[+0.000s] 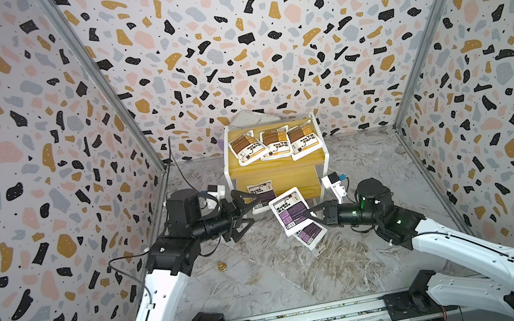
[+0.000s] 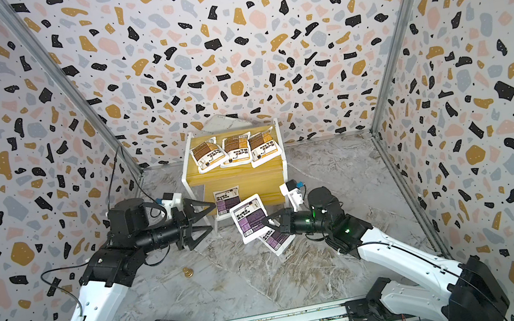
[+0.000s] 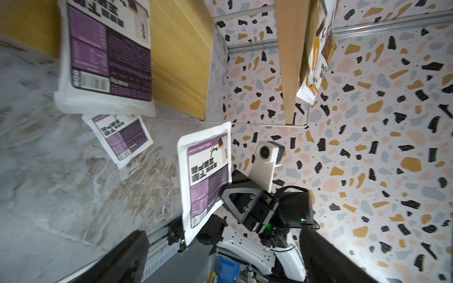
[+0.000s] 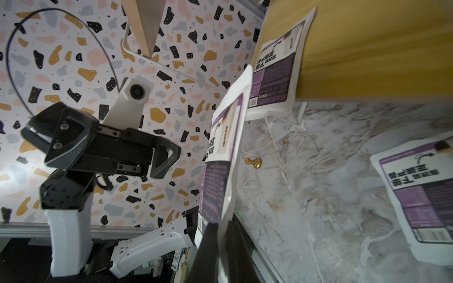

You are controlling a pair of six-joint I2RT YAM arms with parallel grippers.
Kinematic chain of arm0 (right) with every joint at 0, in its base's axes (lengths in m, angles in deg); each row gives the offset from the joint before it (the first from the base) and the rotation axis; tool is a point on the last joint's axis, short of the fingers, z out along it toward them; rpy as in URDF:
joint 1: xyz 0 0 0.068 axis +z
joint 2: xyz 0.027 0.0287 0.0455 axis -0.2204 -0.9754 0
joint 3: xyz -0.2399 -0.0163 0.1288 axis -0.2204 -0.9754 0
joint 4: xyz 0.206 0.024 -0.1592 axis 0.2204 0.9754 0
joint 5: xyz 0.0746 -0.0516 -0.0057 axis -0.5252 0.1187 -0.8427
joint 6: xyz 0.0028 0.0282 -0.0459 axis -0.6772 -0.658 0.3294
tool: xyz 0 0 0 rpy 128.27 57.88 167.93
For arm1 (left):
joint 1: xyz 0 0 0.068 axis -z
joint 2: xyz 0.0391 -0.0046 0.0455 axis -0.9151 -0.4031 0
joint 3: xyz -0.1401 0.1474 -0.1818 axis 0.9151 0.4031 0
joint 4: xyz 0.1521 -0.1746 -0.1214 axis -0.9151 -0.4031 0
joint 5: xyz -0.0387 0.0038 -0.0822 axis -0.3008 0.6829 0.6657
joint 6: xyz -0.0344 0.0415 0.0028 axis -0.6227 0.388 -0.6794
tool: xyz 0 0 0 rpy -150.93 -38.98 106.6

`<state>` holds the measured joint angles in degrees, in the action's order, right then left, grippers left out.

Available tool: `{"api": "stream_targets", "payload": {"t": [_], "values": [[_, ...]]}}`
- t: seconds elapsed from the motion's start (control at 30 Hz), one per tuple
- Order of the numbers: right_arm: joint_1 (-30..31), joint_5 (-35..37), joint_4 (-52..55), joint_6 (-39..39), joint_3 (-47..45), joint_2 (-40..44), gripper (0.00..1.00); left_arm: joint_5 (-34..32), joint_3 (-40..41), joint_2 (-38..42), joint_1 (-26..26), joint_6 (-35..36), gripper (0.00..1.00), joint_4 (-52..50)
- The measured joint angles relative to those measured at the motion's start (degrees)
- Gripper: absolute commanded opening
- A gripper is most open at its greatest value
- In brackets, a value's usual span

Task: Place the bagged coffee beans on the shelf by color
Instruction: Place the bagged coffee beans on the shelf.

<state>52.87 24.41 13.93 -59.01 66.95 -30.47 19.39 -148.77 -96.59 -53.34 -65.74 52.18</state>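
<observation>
The shelf (image 1: 280, 168) (image 2: 237, 176) stands at the back wall. Three brown-orange bagged coffee beans (image 1: 275, 142) (image 2: 236, 149) lie side by side on its upper board. One purple pouch (image 1: 261, 193) (image 3: 107, 56) (image 4: 277, 73) lies on the lower board, its near end over the front edge. My right gripper (image 1: 310, 215) (image 4: 221, 245) is shut on the edge of a second purple pouch (image 1: 291, 210) (image 2: 249, 218) (image 3: 206, 176) (image 4: 220, 159), held above the floor. A third purple pouch (image 1: 311, 234) (image 3: 120, 137) (image 4: 416, 196) lies on the floor beneath it. My left gripper (image 1: 255, 210) (image 2: 212, 216) (image 3: 228, 264) is open and empty, next to the lower board's pouch.
A small gold pawn-shaped piece (image 1: 221, 266) (image 2: 188, 272) (image 4: 252, 161) stands on the marble floor, left of centre. Terrazzo-patterned walls close in the left, right and back. A metal rail (image 1: 312, 317) runs along the front edge.
</observation>
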Motion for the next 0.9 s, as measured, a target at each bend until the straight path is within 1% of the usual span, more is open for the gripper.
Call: {"api": "stream_targets", "payload": {"t": [0.1,0.2,0.43,0.63,0.9], "values": [[0.0,5.6,6.0,3.0,3.9,-0.2,0.00,-2.7,-1.7,1.4,-0.4,3.5,1.00,-5.5],[0.0,9.4,9.3,4.5,5.9,-2.1,0.00,-4.0,-1.7,2.5,-0.5,5.4,1.00,-9.8],[0.5,16.2,13.5,6.2,6.8,-8.7,0.00,-4.5,-1.6,4.7,-0.8,7.4,1.00,-14.8],[1.7,18.9,13.8,6.5,9.5,-12.2,0.00,-4.5,-1.6,6.0,-0.9,8.0,1.00,-17.1],[3.0,20.2,12.3,6.4,11.7,-16.2,0.00,-4.0,-1.6,6.0,-1.5,9.7,1.00,-18.2]]}}
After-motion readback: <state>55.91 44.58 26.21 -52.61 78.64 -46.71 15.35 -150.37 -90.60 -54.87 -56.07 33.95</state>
